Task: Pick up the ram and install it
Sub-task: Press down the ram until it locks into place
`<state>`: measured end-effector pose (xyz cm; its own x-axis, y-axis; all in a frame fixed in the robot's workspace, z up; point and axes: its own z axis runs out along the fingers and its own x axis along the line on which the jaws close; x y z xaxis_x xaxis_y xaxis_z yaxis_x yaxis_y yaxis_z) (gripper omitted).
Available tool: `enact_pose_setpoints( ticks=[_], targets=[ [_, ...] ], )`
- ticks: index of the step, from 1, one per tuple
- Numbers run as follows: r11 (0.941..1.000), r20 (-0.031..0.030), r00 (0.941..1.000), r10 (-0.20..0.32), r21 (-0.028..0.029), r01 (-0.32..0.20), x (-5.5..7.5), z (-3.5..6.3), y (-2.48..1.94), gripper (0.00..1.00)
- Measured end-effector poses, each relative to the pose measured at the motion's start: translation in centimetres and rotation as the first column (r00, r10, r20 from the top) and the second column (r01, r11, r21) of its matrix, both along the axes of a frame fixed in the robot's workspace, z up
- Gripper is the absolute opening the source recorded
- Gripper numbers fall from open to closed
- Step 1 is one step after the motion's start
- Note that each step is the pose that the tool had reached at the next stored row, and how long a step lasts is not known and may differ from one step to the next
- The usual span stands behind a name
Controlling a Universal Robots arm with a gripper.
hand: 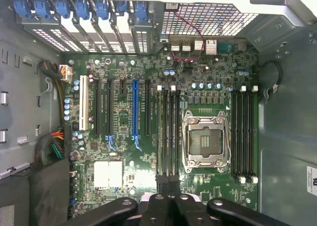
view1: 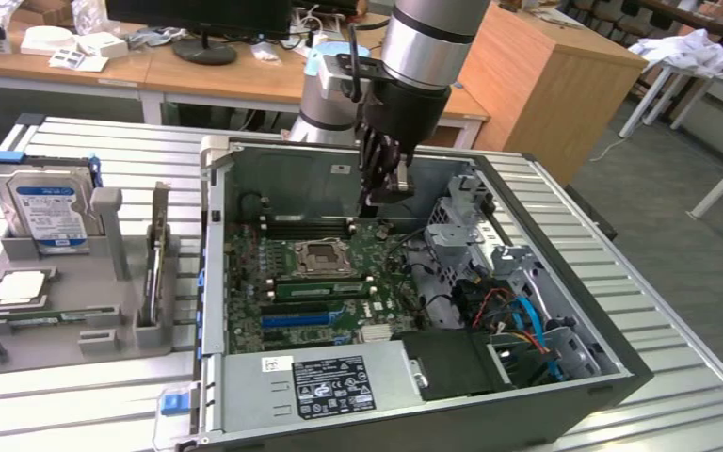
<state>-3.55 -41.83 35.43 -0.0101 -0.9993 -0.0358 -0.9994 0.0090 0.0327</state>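
Hand (view1: 382, 195): at the arm's end, inside the open computer case (view1: 613, 372), hanging above the motherboard (view1: 393, 303) and apart from it. Fingers (hand: 159, 206): together in the wrist view, with no stick seen between them, so carrying nothing as far as shows.

Ram (view1: 320, 286): long green stick on edge in the memory slots just beside the processor socket (view1: 324, 254), on the side toward the blue expansion slot (view1: 297, 320). It is the item nearest the hand, which hangs over the end of those slots at the exterior view's right. The two are not touching.

Second slot bank (view1: 312, 226): on the socket's other side, dark, apparently unfilled.

Power supply (view1: 330, 386): grey labelled box in the case's near corner.

Tray (view1: 35, 341): on the table (view1: 86, 410), to the exterior view's left of the case. It holds a hard drive (view1: 41, 212) standing upright, a silver processor chip (view1: 23, 287) lying flat and an upright grey rack (view1: 158, 254). A circuit board stands in the rack.

Progress, as a judgement: pick-up done, stick placed in its slot, hand let go and clear of it. Left open: whether the stick is pressed fully home and its end latches are shut, which is too small to tell.
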Motion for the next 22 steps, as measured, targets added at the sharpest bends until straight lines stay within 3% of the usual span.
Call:
enact_pose_setpoints(
  ticks=[10,22],
  targets=[
    [1.0000,-0.0001,1.0000,0.000,-0.0001,0.000,0.1,0.01,0.00,0.11],
    [1.0000,0.0000,1.0000,0.000,-0.0001,0.000,2.4,0.00,0.00,0.11]
  ],
)
